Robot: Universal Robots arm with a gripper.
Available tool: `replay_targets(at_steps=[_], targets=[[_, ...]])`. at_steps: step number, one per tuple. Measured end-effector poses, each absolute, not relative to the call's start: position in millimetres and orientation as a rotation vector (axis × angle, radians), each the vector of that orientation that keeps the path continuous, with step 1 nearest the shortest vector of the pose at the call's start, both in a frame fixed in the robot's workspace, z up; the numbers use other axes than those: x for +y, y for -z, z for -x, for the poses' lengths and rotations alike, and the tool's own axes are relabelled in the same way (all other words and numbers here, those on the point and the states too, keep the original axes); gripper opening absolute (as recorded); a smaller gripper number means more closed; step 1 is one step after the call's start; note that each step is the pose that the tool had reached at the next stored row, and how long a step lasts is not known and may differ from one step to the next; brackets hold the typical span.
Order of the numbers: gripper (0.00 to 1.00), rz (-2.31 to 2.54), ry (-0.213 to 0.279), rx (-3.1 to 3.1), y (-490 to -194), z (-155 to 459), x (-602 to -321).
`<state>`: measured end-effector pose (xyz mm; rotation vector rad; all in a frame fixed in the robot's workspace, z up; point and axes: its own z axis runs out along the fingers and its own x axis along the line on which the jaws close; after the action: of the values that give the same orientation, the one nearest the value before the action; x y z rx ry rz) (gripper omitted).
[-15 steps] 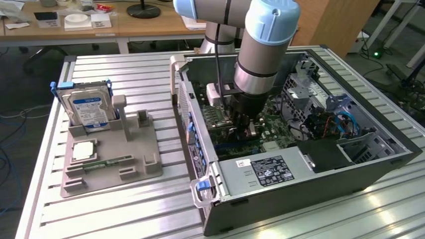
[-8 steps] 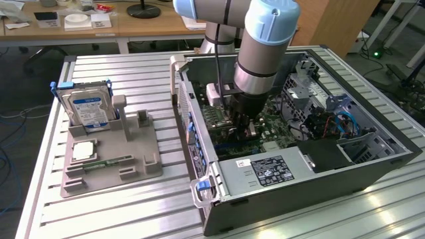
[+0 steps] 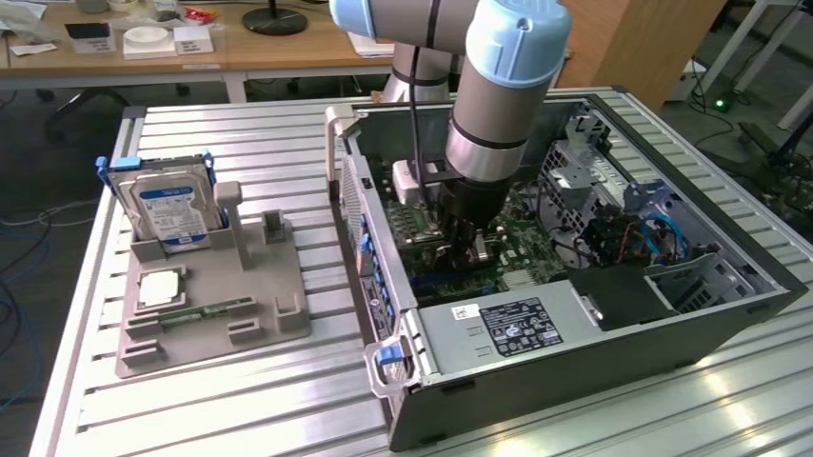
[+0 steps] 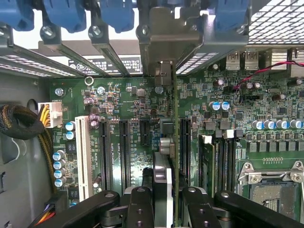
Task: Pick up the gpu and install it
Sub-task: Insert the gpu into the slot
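Black two-fingered gripper (image 4: 164, 202) clamped on the thin green-edged gpu card (image 4: 175, 142), held edge-on above the green motherboard (image 4: 128, 104) between black expansion slots. Its silver end bracket (image 4: 164, 35) sits against the case's rear slot openings (blue latches above). Beyond, outside the open grey computer case (image 3: 686, 328), a silver blue-labelled hard drive (image 3: 171, 209) stands upright in a grey holder (image 3: 209, 328).

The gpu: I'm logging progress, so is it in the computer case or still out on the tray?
In the case. The claw holds the gpu edge-on above the motherboard; whether it is seated, cannot tell.
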<state>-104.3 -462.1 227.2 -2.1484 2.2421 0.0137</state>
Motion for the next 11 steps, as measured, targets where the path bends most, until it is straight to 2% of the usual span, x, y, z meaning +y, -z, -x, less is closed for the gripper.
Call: replay_targets(at_steps=[11], targets=[[0.28,2.149,-0.014,2.242,-224.0,104.3,-462.2]])
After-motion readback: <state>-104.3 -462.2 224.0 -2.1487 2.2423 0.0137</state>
